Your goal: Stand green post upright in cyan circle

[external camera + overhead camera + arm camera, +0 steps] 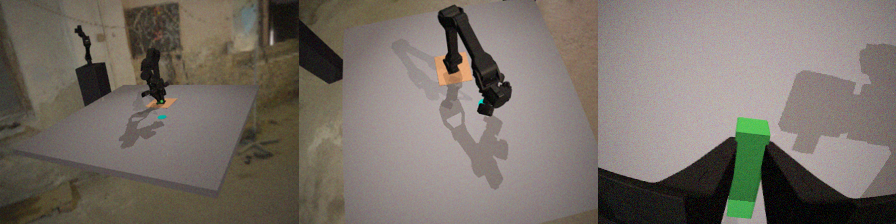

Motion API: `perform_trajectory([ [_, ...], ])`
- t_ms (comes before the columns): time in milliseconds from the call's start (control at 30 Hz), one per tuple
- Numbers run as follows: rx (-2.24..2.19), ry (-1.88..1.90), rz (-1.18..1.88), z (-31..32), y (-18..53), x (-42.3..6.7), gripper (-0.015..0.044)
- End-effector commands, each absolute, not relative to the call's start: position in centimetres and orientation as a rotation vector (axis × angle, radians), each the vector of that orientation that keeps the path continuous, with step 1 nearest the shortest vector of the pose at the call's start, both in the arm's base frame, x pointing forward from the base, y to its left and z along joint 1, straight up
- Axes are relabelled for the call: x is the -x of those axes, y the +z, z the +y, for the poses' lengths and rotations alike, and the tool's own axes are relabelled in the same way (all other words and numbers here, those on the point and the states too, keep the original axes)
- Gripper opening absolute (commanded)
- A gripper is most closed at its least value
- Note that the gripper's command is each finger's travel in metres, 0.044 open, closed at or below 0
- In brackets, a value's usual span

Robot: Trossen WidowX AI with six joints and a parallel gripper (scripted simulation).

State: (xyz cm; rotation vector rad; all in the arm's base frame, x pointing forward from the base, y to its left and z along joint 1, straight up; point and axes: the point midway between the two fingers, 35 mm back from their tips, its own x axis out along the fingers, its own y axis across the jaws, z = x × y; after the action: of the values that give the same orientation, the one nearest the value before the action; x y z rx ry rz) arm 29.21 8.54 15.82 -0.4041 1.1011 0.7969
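My gripper [485, 109] [160, 99] [750, 147] is shut on the green post [750, 165] [160, 101]. The post sticks out lengthwise between the two black fingers, its far end pointing away from the wrist camera. It is held above the grey table [401, 153] [204, 136]. The cyan circle [162, 117] lies flat on the table just in front of the gripper in the exterior view. In the top view only a sliver of the circle [480, 102] shows beside the gripper, and the post is hidden. The circle is not in the wrist view.
The arm's base stands on an orange square pad [463, 69] [170, 102] at the back of the table. A black pedestal [93, 81] [316, 58] with a second arm stands off the table's left side. The arm's shadow falls across the table's middle.
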Motion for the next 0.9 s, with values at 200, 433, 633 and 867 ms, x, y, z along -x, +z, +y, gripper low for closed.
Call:
perform_trajectory([
  [200,0.347,0.799,1.048,8.44,15.64,-29.51,0.0023],
  [433,0.313,0.804,1.007,8.39,15.56,-29.75,0.0023],
  [633,0.285,0.808,0.972,8.33,15.51,-29.93,0.0023],
  [867,0.254,0.812,0.93,8.25,15.49,-30.12,0.0023],
])
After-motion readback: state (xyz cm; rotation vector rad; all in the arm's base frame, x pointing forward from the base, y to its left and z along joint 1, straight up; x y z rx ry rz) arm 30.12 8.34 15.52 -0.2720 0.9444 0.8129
